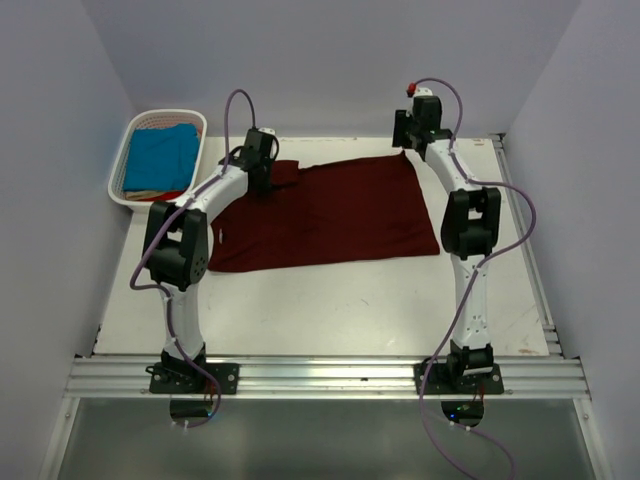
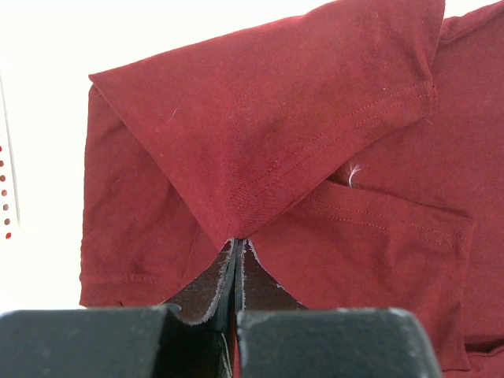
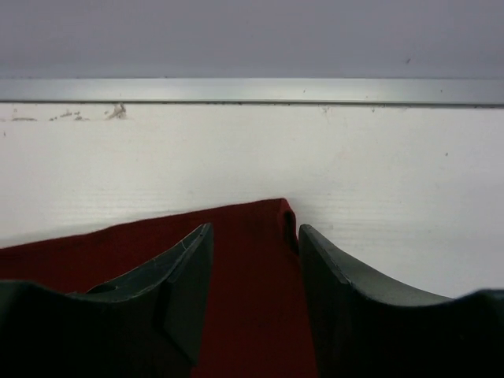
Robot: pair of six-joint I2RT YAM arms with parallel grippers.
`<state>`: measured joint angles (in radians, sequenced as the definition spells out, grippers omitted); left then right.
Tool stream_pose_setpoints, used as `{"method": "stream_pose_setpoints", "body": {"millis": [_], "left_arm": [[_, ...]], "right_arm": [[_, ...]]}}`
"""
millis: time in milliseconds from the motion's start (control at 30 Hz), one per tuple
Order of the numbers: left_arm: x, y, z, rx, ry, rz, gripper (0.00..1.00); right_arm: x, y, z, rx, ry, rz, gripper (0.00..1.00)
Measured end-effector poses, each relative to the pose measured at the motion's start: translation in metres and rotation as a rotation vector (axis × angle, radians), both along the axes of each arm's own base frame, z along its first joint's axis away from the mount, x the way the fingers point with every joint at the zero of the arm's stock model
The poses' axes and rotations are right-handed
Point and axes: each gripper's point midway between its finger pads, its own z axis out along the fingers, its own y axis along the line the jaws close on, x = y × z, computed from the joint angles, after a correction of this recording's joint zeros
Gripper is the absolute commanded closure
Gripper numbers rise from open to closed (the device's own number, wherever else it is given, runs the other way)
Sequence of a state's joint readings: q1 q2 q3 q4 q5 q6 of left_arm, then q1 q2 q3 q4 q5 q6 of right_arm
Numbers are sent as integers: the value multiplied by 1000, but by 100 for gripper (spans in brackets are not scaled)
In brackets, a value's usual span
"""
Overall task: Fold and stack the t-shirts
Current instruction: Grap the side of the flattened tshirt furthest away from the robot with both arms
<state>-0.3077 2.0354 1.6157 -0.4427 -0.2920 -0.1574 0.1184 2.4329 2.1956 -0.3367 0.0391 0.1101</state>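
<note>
The left gripper (image 2: 237, 250) is clamped tight on a folded-over sleeve of the maroon t-shirt (image 1: 330, 215). The shirt lies flat on the table (image 1: 350, 300), long axis left to right (sleeve end left). The right gripper (image 3: 256, 250) stands parted astride its far right corner. The turquoise t-shirt (image 1: 160, 155) sits in the basket (image 1: 117, 172).

The left arm (image 1: 215, 190) and the right arm (image 1: 452, 165) are built of white tubular links joined by black motor housings. A purple cable (image 1: 229, 118) is looped along each arm. Black base plates (image 1: 195, 378) are bolted at the near edge. A red part (image 1: 412, 90) is seen at the far end of the right arm. The left gripper (image 2: 237, 242) and the right gripper (image 3: 253, 230) are fitted with dark, tapering fingers (image 3: 177, 276), pale-edged on the left.
</note>
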Motion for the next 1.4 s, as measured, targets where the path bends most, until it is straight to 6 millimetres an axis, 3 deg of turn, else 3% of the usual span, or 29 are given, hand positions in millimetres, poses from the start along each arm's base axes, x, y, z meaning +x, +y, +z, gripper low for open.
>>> {"method": "stream_pose_setpoints", "body": {"millis": [167,433,633,1000,1233,1400], "left_arm": [[0,0,0,0,1,0,100],[0,0,0,1,1,0,100],[0,0,-1,1,2,0,100],[0,0,-1,1,2,0,100],[0,0,-4,3,8,0,100],[-1,0,-6,5,13,0,100]], "right_arm": [[10,-3,4,-10,-23,-18,48],[6,-7,-51,-38,80,-36,48],[2,-10,-70,-52,119,-47,49],[5,-23,-65,-92,104,-102,69],[5,-28,-65,-102,100,-126,100],[6,-29,-64,-100,98,-134,100]]}}
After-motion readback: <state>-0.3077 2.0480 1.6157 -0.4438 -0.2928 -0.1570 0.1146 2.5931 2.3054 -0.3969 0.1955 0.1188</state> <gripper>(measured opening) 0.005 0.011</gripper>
